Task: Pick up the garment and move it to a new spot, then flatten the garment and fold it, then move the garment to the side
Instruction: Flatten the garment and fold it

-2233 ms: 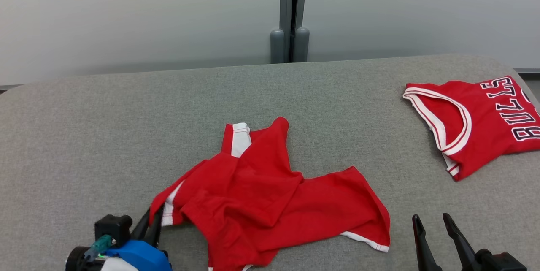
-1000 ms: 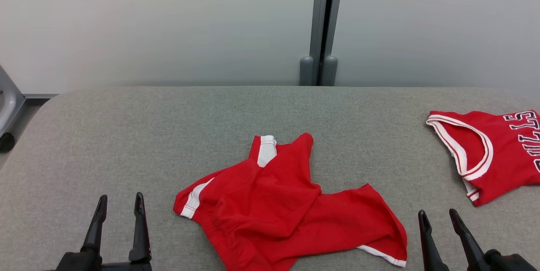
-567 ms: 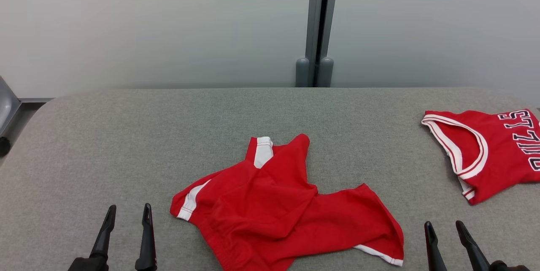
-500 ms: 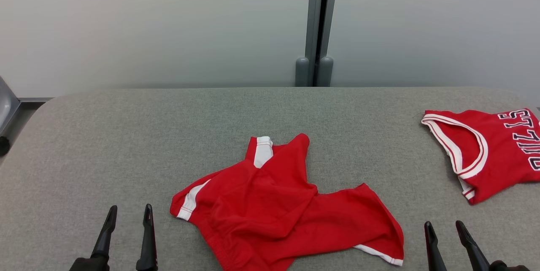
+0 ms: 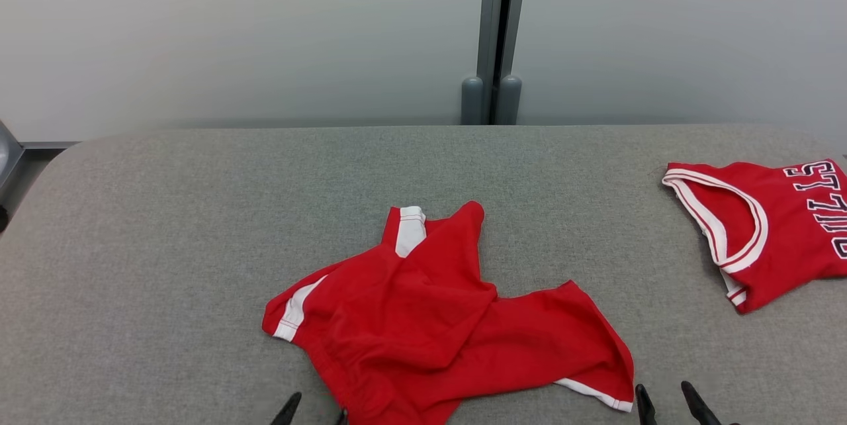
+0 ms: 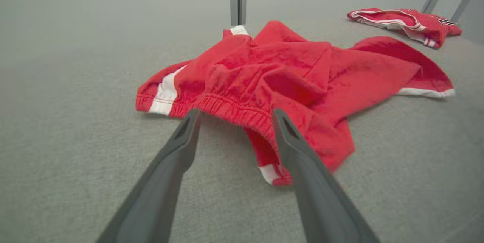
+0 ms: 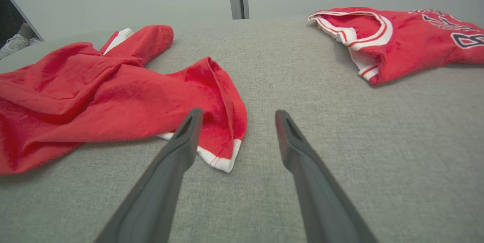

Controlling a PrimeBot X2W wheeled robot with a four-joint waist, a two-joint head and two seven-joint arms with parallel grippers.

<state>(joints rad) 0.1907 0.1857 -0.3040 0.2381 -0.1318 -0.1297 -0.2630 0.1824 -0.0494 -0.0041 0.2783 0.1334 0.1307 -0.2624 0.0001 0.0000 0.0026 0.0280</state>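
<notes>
The shorts [image 5: 437, 319] lie crumpled mid-table [image 5: 165, 213], toward its near edge and well apart from the jersey [image 5: 774, 239]. Expect light, limp, non-fragile cloth that sags and bunches when lifted. Grip points are the elastic waistband [image 6: 227, 105], just ahead of the spread left gripper [image 6: 235, 114], and the white-trimmed hem [image 7: 223, 163], beside the spread right gripper [image 7: 236, 114]. Neither gripper holds anything.

Grey padded table [image 5: 165, 226]: bare cloth runs along the far strip and the whole left side, open to a gripper. Crumpled red shorts [image 5: 423, 319] occupy the near centre, and a red jersey [image 5: 774, 226] blocks the far right. Between them a bare lane runs from near to far. A pale wall [image 5: 231, 34] with a grey post [image 5: 493, 34] closes the far edge.
</notes>
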